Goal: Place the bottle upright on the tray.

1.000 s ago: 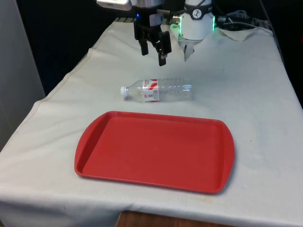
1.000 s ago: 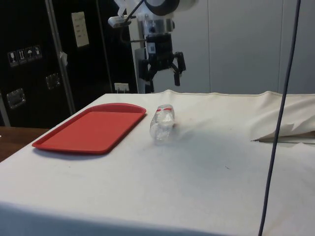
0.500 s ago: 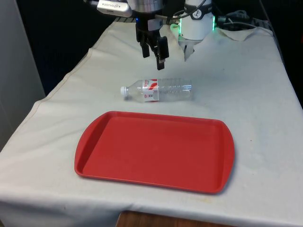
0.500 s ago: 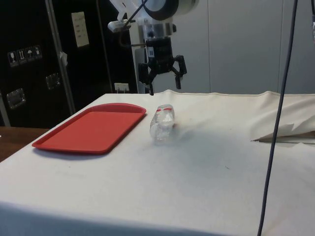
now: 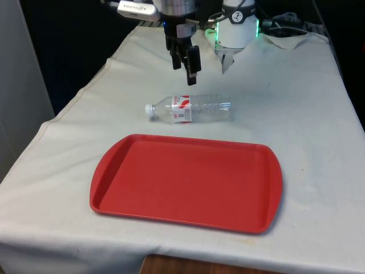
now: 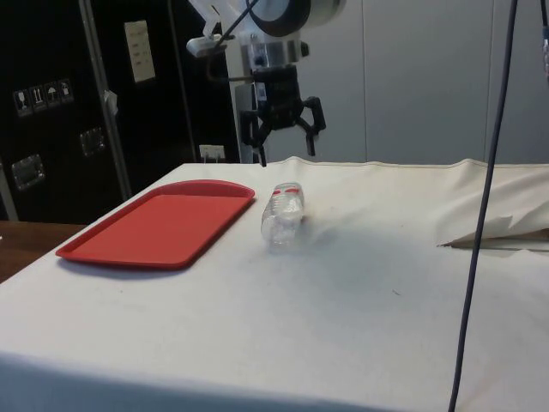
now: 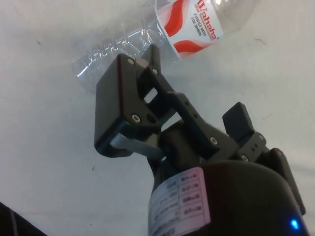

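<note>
Gripper (image 5: 186, 69) has rotated slightly, fingers spread wide, empty; clear water bottle (image 5: 191, 109) lies below it, long axis crosswise, red tray (image 5: 114, 171) beyond.

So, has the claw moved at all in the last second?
Yes. The claw has turned about its own axis, above the bottle, which lies unmoved.

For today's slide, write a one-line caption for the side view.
Open claw poised above a clear bottle lying on its side beside the red tray.
</note>
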Available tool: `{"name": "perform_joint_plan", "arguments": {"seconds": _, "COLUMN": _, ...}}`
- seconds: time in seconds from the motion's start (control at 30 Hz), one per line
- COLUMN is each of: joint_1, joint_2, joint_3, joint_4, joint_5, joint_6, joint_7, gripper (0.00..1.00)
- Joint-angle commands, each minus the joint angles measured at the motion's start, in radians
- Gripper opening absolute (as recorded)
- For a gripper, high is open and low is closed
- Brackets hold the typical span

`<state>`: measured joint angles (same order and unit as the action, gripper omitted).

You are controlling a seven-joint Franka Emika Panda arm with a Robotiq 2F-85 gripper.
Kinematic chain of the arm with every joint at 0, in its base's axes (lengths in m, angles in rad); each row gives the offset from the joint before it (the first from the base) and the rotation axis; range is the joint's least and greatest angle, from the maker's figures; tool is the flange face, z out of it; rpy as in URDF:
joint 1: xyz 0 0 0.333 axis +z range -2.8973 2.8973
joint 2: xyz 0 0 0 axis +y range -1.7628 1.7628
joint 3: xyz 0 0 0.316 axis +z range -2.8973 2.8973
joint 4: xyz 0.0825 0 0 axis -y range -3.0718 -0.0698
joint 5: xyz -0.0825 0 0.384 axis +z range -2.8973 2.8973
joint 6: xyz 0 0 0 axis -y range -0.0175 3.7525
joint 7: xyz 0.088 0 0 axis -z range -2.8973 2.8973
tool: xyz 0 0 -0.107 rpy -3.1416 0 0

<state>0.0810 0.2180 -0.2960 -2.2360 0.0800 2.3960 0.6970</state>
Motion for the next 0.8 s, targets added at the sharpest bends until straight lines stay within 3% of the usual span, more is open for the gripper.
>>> {"name": "perform_joint_plan", "arguments": {"seconds": 0.0, "joint_1": 0.004, "joint_2": 0.004, "joint_3": -0.003, "joint_4": 0.003, "joint_5": -0.011, "joint_6": 0.005, "joint_7": 0.020, "gripper": 1.00}}
{"name": "perform_joint_plan", "arguments": {"seconds": 0.47, "joint_1": 0.006, "joint_2": 0.037, "joint_3": 0.000, "joint_4": 0.026, "joint_5": -0.008, "joint_6": 0.018, "joint_7": 0.092, "gripper": 1.00}}
{"name": "perform_joint_plan", "arguments": {"seconds": 0.77, "joint_1": 0.000, "joint_2": 0.071, "joint_3": -0.002, "joint_4": 0.045, "joint_5": 0.002, "joint_6": 0.018, "joint_7": 0.117, "gripper": 1.00}}
